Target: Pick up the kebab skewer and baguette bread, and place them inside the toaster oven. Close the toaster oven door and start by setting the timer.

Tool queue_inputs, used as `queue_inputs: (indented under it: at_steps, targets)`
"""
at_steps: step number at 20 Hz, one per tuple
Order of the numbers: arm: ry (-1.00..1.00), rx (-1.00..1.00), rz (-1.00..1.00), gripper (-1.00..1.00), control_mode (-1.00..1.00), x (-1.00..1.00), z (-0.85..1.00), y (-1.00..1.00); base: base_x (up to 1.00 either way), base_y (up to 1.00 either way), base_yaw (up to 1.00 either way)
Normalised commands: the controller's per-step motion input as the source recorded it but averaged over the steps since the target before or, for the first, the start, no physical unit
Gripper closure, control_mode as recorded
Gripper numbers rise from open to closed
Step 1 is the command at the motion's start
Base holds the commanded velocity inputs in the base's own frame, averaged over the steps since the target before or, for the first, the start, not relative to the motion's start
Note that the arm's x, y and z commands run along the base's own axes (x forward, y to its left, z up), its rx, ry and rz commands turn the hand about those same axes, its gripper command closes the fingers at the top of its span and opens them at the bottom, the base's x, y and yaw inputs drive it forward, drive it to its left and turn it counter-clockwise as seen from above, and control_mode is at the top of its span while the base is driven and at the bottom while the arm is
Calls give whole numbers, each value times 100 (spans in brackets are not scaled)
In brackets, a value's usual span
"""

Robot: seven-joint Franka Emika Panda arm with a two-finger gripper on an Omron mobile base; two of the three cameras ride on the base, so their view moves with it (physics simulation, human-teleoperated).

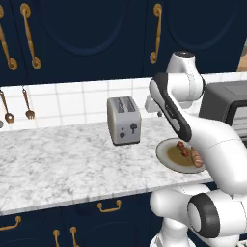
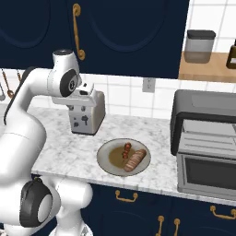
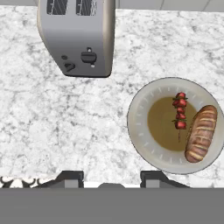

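Kebab skewer (image 3: 180,113) and baguette bread (image 3: 201,133) lie side by side on a grey plate (image 3: 144,144), ahead of my claw (image 3: 111,178) and off to its right in the hand view, well below it on the marble counter (image 3: 65,127). The bread lies touching or just beside the skewer, on the side farther from the claw's centreline.

Ahead and slightly left of the claw stands a silver two-slot toaster (image 3: 78,35), near the plate but apart from it; nothing sits between the claw and the plate. In the right base view the toaster oven (image 2: 205,138) stands beyond the plate on the claw's right, its door (image 2: 205,173) hanging open at the front as far as I can judge. A jar (image 2: 199,45) rests on a wooden shelf above it. Brass utensils (image 1: 17,108) hang on the tiled wall far to the left.

My arm is raised and folded, the elbow high near the cabinets, the hand pointing down over the counter just in front of the toaster. The claw's two fingertips stand clearly apart with nothing between them.

Both skewer and loaf run lengthwise away from the claw, their long axes roughly parallel; the loaf leans a little to the right at its far end.
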Motion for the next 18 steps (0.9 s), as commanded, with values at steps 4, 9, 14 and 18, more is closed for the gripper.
queue_inputs:
  at_steps: [4,9,14,18]
  targets:
    - [0,0,0,-100,100,0,0,0,0,0,0]
    - [0,0,0,-100,100,0,0,0,0,0,0]
    - [0,0,0,-100,100,0,0,0,-1,-19,0]
    - [0,0,0,-100,100,0,0,0,-2,-81,0]
